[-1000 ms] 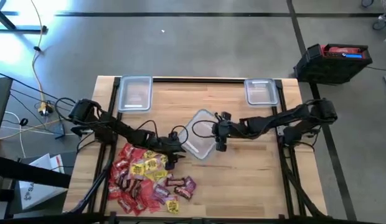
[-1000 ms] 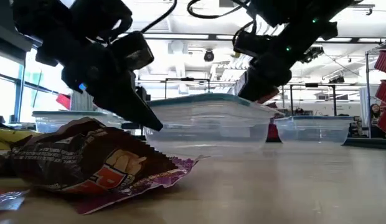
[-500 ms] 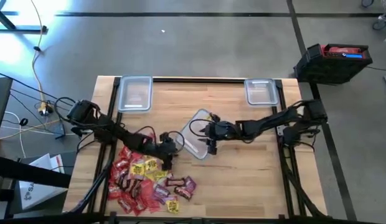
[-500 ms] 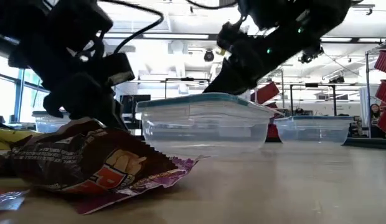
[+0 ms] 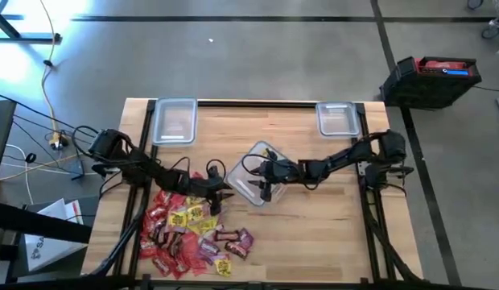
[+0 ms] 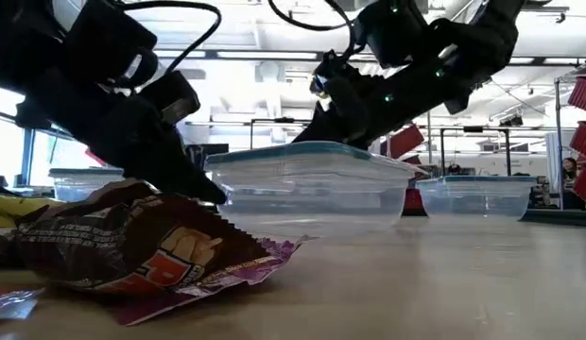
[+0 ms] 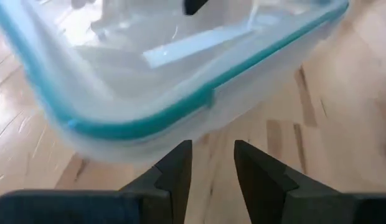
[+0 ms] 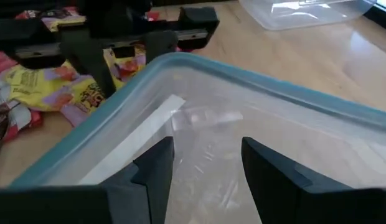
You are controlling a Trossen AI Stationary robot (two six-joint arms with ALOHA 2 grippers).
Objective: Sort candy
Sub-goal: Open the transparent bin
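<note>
Dark right gripper [image 5: 265, 179] over container [image 5: 253, 165], jaws apart

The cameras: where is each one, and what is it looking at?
High view: above the table, looking straight down; both arms show.
Low view: at tabletop height, looking level across past a brown candy; both arms come in from above.
Left wrist view: on the left arm, facing the tub; its two fingers show.
Right wrist view: on the right arm, over the tub; its fingers show.
All four see that tub.
</note>
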